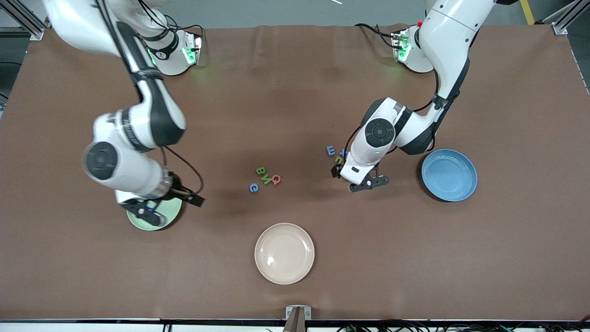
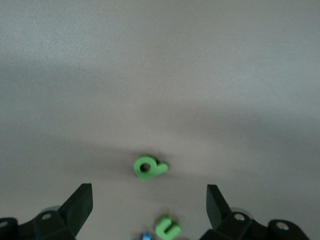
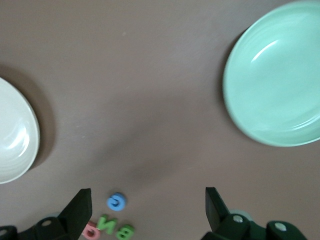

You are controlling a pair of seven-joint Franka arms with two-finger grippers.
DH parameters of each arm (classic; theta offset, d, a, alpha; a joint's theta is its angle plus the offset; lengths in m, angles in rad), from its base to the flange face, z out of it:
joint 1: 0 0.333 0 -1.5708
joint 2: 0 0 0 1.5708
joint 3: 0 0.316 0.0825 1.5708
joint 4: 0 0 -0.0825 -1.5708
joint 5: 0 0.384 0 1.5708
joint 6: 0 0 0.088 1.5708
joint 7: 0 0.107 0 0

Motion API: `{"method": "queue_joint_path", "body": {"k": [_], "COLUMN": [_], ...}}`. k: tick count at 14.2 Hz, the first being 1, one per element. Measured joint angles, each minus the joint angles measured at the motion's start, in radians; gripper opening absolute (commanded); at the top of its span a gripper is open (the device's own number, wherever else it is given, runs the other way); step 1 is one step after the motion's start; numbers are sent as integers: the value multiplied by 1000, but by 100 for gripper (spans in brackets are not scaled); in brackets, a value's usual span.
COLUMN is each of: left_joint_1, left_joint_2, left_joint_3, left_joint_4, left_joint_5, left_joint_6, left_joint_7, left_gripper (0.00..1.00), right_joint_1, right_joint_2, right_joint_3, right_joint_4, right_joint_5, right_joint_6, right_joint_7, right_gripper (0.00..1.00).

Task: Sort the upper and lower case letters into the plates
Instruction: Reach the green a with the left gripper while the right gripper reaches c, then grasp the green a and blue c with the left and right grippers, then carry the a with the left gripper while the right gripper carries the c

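Observation:
Four letters lie mid-table: a green B, a green N, a pink Q and a blue c. A few more sit by the left arm, among them a blue one and a green one. My left gripper is open over the cloth beside them. Its wrist view shows two green letters between its fingers, untouched. My right gripper is open and empty above the cloth beside the mint green plate. The blue plate lies toward the left arm's end.
A cream-beige plate lies nearer the front camera than the middle letters. The right wrist view shows the mint plate, the cream plate and the blue c. Brown cloth covers the table.

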State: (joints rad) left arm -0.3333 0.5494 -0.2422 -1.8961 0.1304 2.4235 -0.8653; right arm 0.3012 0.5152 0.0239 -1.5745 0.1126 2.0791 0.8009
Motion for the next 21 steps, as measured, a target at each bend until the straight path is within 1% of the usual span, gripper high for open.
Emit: {"method": "queue_joint_path", "body": {"k": [3, 5, 6, 9, 13, 15, 16, 18, 19, 21], "left_joint_1": [-1, -1, -2, -2, -2, -2, -2, -3, -3, -3], "left_joint_2": [41, 63, 70, 82, 84, 88, 87, 86, 86, 84], "left_joint_3": [2, 4, 4, 4, 5, 5, 5, 5, 5, 6], "left_joint_4": [0, 1, 1, 2, 2, 2, 5, 6, 8, 8], "left_joint_5": [32, 42, 44, 46, 46, 46, 46, 46, 46, 47], "left_joint_6": [54, 60, 63, 65, 65, 65, 65, 65, 65, 63], "left_joint_7": [-22, -23, -23, -23, -23, -23, -23, -23, -23, -23], "left_gripper": [99, 98, 95, 83, 66, 58, 54, 43, 37, 28], "right_joint_1": [84, 132, 151, 180, 201, 207, 211, 218, 221, 225], "right_joint_2": [93, 150, 172, 206, 228, 233, 233, 234, 234, 234], "right_joint_3": [-2, -3, -3, -4, -4, -4, -4, -4, -4, -4], "right_joint_4": [3, 19, 25, 29, 21, -3, -18, -38, -44, -53], "right_joint_5": [-15, -76, -108, -128, -130, -130, -130, -130, -130, -130], "right_joint_6": [101, 126, 134, 190, 212, 251, 271, 288, 291, 297], "right_joint_7": [175, 293, 348, 422, 456, 465, 470, 476, 480, 483], "right_gripper": [100, 100, 99, 97, 92, 86, 80, 69, 65, 64]}}
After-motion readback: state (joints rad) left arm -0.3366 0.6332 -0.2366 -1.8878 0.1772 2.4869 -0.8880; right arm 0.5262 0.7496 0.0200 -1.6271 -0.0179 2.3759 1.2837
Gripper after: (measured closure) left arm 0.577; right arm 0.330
